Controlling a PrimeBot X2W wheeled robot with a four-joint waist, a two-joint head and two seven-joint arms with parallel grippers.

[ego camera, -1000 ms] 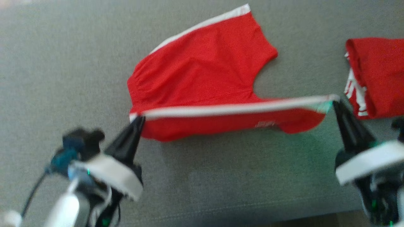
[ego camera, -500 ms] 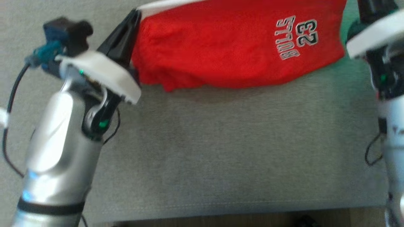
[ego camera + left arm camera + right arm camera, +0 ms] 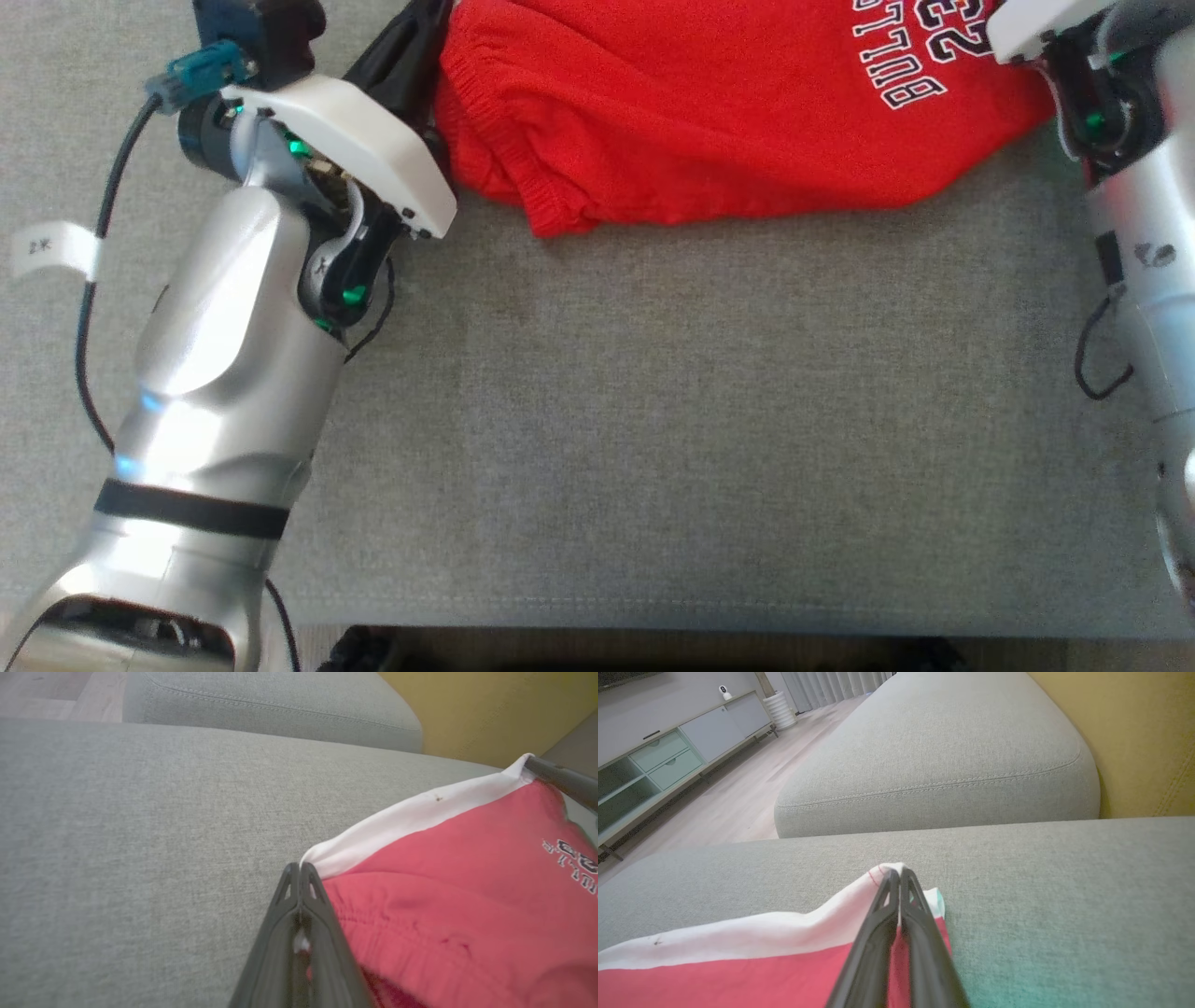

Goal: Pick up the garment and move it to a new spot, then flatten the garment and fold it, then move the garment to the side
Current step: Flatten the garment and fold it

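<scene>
Pinching the white-edged corners of the red shorts [image 3: 709, 121], the left gripper [image 3: 300, 870] at eleven o'clock and right gripper [image 3: 896, 875] at one o'clock hold them spread over a grey sofa [image 3: 653, 420].

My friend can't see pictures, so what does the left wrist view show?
The left gripper, jaws shut, pinches one white-trimmed corner of the red fabric shorts over a grey fabric sofa cushion. The right gripper holds the far corner; a yellow backrest stands behind.
</scene>
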